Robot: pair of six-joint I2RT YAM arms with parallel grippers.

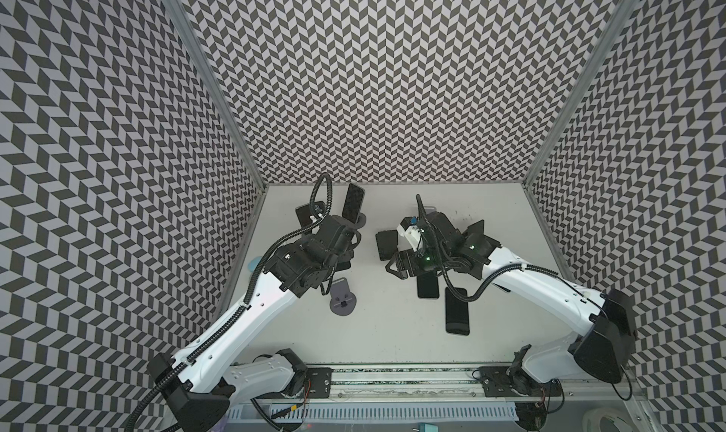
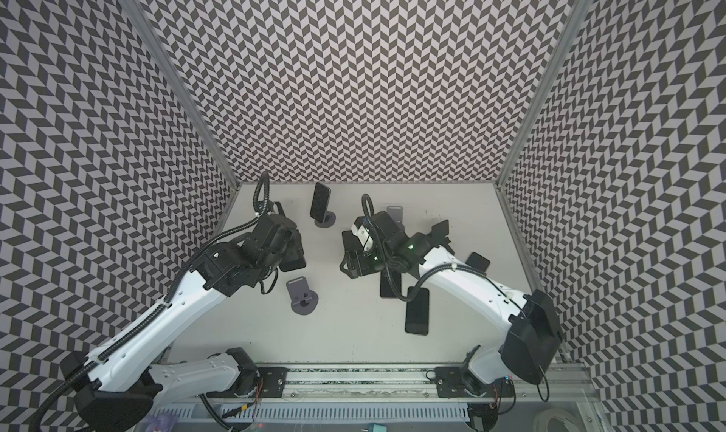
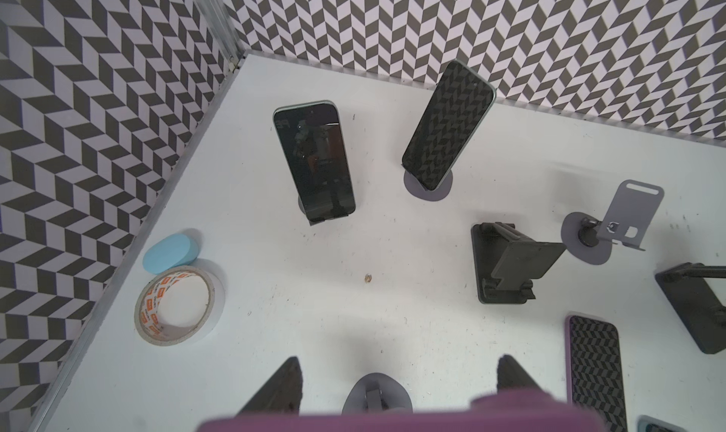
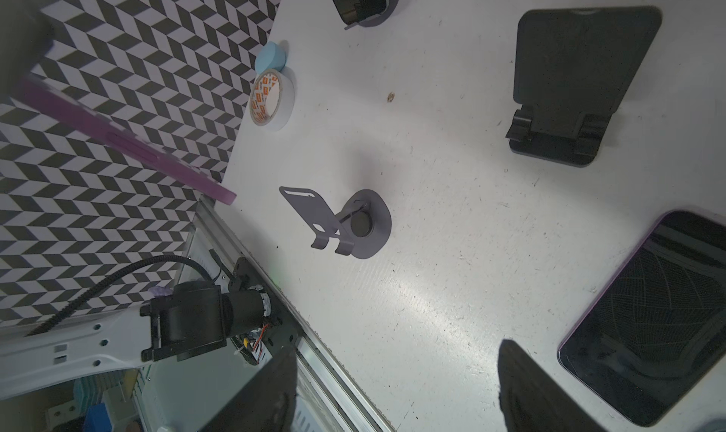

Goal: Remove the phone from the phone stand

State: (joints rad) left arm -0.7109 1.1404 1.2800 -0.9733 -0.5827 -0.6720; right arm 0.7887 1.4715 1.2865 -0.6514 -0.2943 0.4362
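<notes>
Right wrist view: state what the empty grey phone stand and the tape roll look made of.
Empty grey phone stand: probably thin sheet metal, matte grey coat; thin plate with bent-up hooks and a punched slot. Tape roll: smooth whitish plastic film, likely on a cardboard core; orange print inside.

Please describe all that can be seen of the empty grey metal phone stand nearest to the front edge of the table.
The grey metal phone stand looks like thin sheet metal. It has a flat round base, a hinged post with a dark disc, and a tilted back plate with a slot near its top and two hooked lips below. It holds nothing and stands alone on the white table; the purple phone in the left pincer hangs clear of it.
</notes>
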